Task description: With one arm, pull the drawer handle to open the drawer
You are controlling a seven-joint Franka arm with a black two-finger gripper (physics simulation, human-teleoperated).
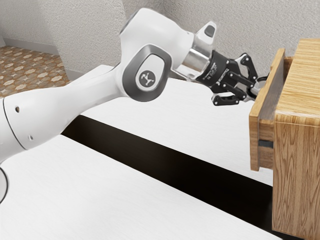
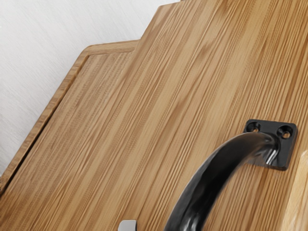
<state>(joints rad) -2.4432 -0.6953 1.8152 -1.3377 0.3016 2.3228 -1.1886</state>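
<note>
My arm (image 1: 145, 75) comes in from the exterior view's left, elbow raised and wrist angled slightly down toward the cabinet (image 1: 297, 165) at the right. The gripper (image 1: 253, 89) is up against the drawer (image 1: 265, 105) front, its fingers drawn together on the black handle (image 1: 262, 79). The drawer stands partly out of the cabinet, over the white table (image 1: 165, 115). From the wrist, the handle (image 2: 226, 163) curves from its plate (image 2: 269, 144) toward my hand.

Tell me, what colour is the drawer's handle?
The handle is glossy black, on a black mounting plate; clearest in the wrist view.
</note>
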